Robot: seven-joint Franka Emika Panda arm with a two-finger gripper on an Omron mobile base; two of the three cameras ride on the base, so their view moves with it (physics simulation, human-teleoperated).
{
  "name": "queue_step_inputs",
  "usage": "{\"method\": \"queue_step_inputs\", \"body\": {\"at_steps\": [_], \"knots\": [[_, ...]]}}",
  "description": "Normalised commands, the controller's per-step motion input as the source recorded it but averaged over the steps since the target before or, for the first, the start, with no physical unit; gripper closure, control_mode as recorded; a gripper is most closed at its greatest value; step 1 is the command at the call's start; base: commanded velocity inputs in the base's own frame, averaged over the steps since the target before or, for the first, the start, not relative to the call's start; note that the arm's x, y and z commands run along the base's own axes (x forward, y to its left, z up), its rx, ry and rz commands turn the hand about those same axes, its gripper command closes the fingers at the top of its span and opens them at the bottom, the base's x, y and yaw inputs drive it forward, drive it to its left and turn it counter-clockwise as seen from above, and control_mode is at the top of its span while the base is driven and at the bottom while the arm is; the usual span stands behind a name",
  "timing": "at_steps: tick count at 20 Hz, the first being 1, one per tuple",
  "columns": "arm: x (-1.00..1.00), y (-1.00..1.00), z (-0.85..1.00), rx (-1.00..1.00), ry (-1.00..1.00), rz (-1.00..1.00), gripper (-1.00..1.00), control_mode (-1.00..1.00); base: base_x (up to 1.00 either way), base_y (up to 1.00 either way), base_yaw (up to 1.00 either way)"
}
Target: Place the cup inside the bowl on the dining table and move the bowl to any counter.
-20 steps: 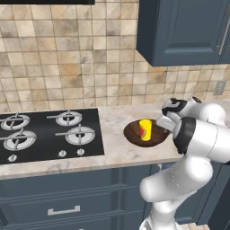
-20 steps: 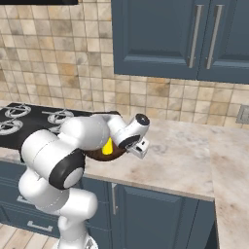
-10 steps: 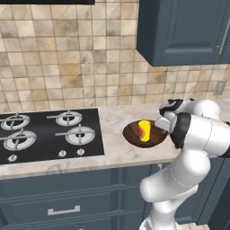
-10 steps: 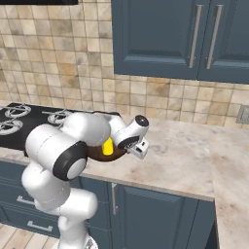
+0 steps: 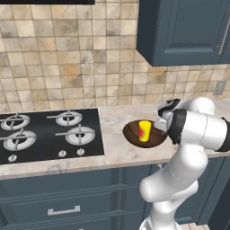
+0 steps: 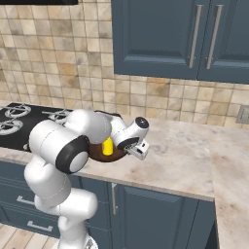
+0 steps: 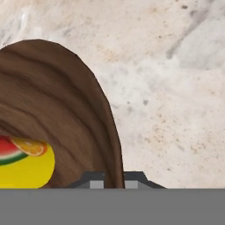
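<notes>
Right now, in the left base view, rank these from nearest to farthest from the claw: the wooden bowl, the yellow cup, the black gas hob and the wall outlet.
1. Wide dark brown wooden bowl: its rim is pinched in the claw.
2. Small yellow cup: inside the bowl, left of the claw.
3. Wall outlet: on the tiles, far right.
4. Black gas hob: far left on the counter.

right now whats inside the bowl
The yellow cup stands inside the wooden bowl on the counter. The arm covers the bowl's right rim, and the cup's own inside cannot be seen.
</notes>
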Motion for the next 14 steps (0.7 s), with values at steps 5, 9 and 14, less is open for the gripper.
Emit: {"method": "queue_step_inputs", "body": {"at_steps": [5,9,14], "knots": [[0.00,0.00,0.00,0.00,0.00,0.00,1.00,-1.00,0.00,0.00,0.00],[0.00,0.00,0.00,0.00,0.00,0.00,-1.00,-1.00,0.00,0.00,0.00],[0.00,0.00,0.00,0.00,0.00,0.00,-1.00,-1.00,0.00,0.00,0.00]]}}
